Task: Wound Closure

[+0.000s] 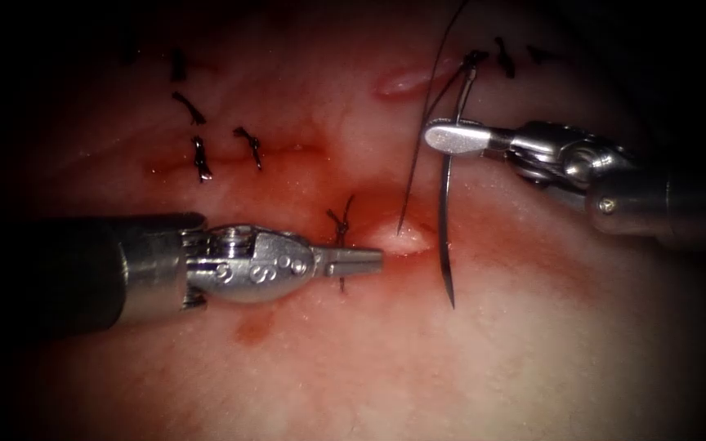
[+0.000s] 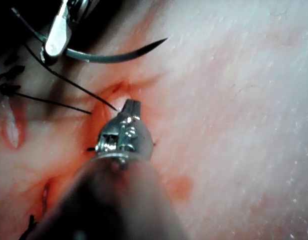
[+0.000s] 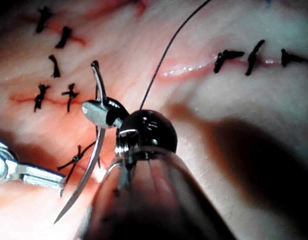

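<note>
My right tool (image 1: 435,137) is shut on the curved needle (image 1: 446,212) about a quarter of the way from its tail. The needle hangs free above the tissue (image 1: 533,351), just right of the cut (image 1: 402,239), tip pointing down and not in the tissue. Thread (image 1: 418,147) runs from the needle's tail down into the open part of the cut. My left tool (image 1: 376,260) lies shut with nothing in its jaws, its tip at the cut's left edge. The right wrist view has the needle (image 3: 96,145) in the jaws (image 3: 93,111). The left wrist view has the left jaws (image 2: 129,106) at the cut.
Tied stitches sit beside the left tool's tip (image 1: 339,224), further up on the left (image 1: 199,159) and up on the right (image 1: 504,59). Red fluid (image 1: 255,327) stains the tissue around the cut. The right tool's jaw (image 2: 56,35) and needle (image 2: 113,56) cross the left wrist view.
</note>
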Controlling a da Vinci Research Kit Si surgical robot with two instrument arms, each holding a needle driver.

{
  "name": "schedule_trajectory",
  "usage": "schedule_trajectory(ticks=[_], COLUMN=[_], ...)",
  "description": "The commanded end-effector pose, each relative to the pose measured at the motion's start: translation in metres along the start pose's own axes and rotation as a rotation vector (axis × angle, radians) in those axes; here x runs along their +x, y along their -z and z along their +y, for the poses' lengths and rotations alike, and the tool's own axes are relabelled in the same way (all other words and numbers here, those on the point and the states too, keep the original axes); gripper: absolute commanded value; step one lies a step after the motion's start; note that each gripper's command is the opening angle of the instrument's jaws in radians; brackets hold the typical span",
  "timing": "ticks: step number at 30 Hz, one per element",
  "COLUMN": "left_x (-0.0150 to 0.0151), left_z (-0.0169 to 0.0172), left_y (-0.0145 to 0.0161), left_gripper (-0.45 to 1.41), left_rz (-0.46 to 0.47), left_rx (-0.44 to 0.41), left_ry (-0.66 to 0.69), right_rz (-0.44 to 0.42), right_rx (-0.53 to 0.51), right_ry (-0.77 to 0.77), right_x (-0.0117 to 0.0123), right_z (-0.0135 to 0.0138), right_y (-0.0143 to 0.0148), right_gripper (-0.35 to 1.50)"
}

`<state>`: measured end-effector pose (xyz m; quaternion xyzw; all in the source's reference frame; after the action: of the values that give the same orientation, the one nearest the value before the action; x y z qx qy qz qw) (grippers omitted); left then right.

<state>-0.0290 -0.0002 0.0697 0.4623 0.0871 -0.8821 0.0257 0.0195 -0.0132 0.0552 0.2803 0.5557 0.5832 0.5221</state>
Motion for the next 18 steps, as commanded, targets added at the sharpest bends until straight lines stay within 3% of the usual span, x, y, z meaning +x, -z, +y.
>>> schedule_trajectory(ticks=[1,9,18], left_x=[-0.0003,-0.0022,-0.0048], left_z=[-0.0007,-0.0010,-0.0018], left_y=[-0.0012,-0.0048,-0.0068], left_gripper=[-0.45,-0.45,-0.45], left_rz=[-0.013,-0.173,-0.285], left_rx=[-0.006,-0.091,-0.148], left_ry=[0.013,0.044,0.095], right_rz=[0.004,0.033,0.047], right_rx=[-0.002,-0.030,-0.040], right_ry=[0.012,0.136,0.252], right_x=[0.0000,-0.0001,-0.0002], right_z=[-0.0001,-0.0003,-0.0005], right_y=[-0.0013,-0.0013,-0.0013], right_gripper=[-0.35,-0.35,-0.35])
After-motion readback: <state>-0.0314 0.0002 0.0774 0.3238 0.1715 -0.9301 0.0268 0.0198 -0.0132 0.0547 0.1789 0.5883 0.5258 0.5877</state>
